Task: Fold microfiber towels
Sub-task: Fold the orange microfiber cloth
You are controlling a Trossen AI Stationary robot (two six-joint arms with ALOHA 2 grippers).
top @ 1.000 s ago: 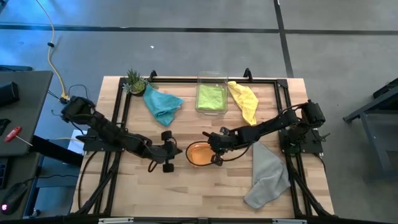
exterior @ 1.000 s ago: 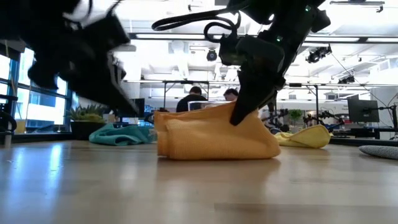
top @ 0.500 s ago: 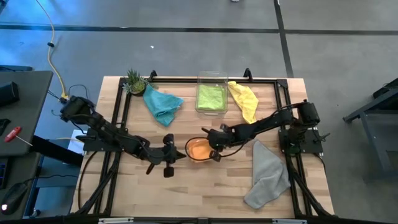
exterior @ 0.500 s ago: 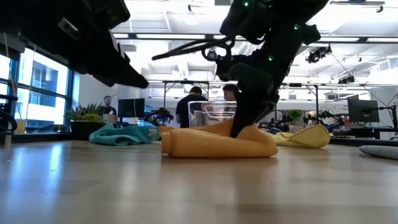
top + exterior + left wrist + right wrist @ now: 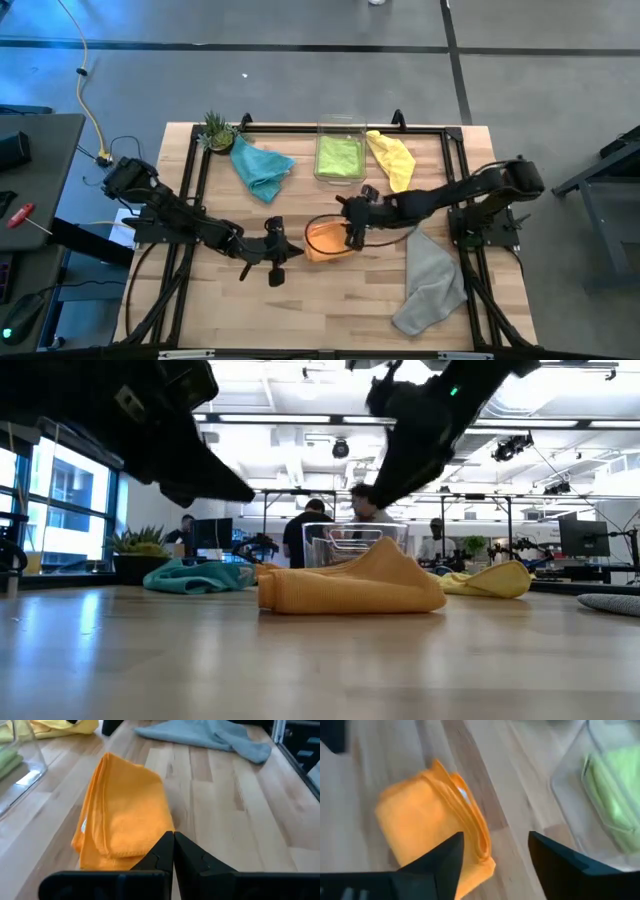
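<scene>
The orange towel (image 5: 326, 240) lies folded on the table's middle, its lowest layer flat on the wood; it also shows in the low view (image 5: 350, 585). My right gripper (image 5: 352, 232) hangs open above the towel's right part, and its fingers (image 5: 445, 857) are clear of the orange towel (image 5: 425, 815). My left gripper (image 5: 296, 250) is shut just left of the towel and raised off the table (image 5: 240, 490). Its tips (image 5: 173, 837) point at the left edge of the orange towel (image 5: 125, 815) without touching it.
A clear bin (image 5: 340, 124) at the far middle holds the lime green towel (image 5: 340, 155). The yellow towel (image 5: 392, 162) lies right of the bin and the teal towel (image 5: 262, 168) left of it. The grey towel (image 5: 430, 282) is at the near right. A small plant (image 5: 215, 130) stands at the far left.
My right gripper pressed the orange towel's folded-over part down, then opened, let go and rose. The towel, earlier held up in a taller fold, has settled into a low folded pile. My left gripper has tipped a little.
</scene>
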